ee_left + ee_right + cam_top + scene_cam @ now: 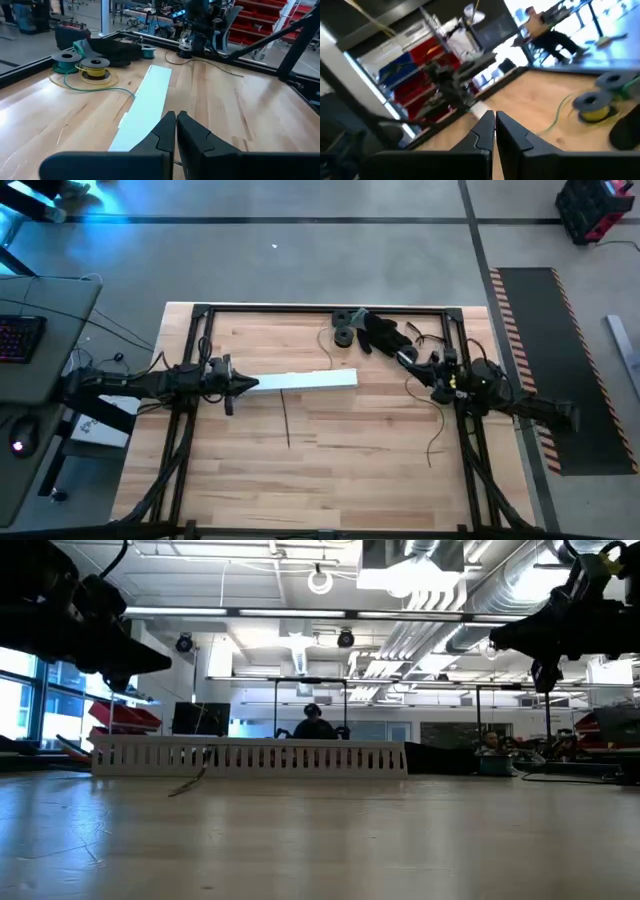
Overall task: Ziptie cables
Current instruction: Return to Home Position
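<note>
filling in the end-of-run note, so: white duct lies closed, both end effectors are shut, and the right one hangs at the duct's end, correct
Not quite. It is the left end effector that hangs at the end of the white duct, as the high view shows. The right end effector is off to the side, apart from the duct. The rest stands: the duct lies closed and both end effectors are shut.

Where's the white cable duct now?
High view: the white cable duct lies across the middle of the table, its left end beside the left gripper.
</note>
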You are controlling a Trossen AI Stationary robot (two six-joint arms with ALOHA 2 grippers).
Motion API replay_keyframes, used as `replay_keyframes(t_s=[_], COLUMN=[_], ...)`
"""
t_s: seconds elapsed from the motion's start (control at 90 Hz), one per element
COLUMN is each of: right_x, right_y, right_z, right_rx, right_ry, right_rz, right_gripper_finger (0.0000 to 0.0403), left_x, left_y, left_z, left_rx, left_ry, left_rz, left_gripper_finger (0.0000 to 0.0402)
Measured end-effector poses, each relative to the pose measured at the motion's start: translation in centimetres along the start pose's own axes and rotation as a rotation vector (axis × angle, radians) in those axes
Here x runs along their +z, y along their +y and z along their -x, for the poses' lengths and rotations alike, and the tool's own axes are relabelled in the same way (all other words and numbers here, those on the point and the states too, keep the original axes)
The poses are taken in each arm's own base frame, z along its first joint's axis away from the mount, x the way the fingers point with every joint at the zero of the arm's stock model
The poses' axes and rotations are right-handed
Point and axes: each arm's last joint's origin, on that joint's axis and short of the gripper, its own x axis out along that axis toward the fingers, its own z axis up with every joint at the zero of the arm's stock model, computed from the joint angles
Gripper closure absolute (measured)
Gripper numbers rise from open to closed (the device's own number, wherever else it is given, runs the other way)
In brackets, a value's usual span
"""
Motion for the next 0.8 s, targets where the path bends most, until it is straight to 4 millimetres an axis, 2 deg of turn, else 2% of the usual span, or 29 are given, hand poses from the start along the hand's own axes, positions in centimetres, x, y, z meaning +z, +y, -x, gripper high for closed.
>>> replay_keyframes(t_s=[0.178, 0.289, 0.567, 0.8], right_x=[-0.8, -0.9, -0.5, -0.4], right_y=[1.2, 1.3, 0.6, 0.5], right_z=[0.1, 0.1, 0.0, 0.0], right_rx=[0.123, 0.182, 0.041, 0.03], right_ry=[0.084, 0.079, 0.023, 0.017], right_rz=[0.017, 0.34, 0.599, 0.641], right_gripper_finger=[0.0403, 0.0403, 0.0403, 0.0403], left_x=[0.0, 0.0, 0.0, 0.0], left_y=[0.0, 0.0, 0.0, 0.0], left_z=[0.0, 0.0, 0.0, 0.0], left_rx=[0.0, 0.001, -0.002, -0.003], left_ry=[0.0, 0.0, 0.001, 0.001], left_rz=[0.0, 0.0, 0.0, 0.0], left_gripper_finger=[0.0401, 0.0401, 0.0402, 0.0402])
